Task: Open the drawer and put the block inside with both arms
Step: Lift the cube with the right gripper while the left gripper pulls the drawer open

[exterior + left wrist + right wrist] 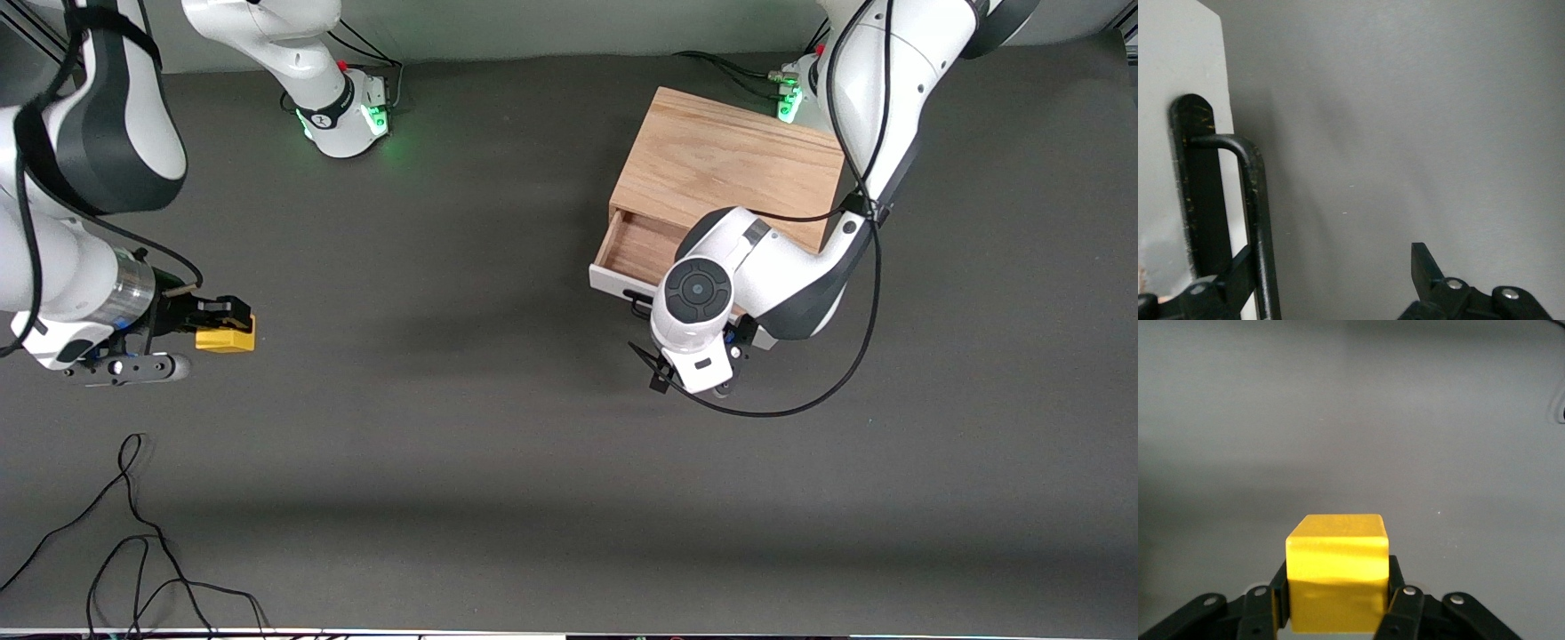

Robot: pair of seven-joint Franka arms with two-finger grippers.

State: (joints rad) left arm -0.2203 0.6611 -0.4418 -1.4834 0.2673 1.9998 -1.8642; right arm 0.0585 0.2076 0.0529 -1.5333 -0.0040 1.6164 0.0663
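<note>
The light wooden box (729, 164) stands near the left arm's base. Its drawer (633, 247) is pulled partly out, with the white front panel (612, 284) toward the front camera. The left arm's wrist (698, 293) hangs over the drawer front and hides the gripper there. In the left wrist view my left gripper (1331, 277) is open, one finger against the black bar handle (1257, 213) on the white panel (1178, 67), the other well apart. My right gripper (1336, 603) is shut on the yellow block (1336, 570), high over the table at the right arm's end (227, 338).
Loose black cables (133, 551) lie on the dark mat near the front camera at the right arm's end. A black cable loop (800, 404) hangs from the left arm beside the drawer. The arm bases (347, 116) stand along the back.
</note>
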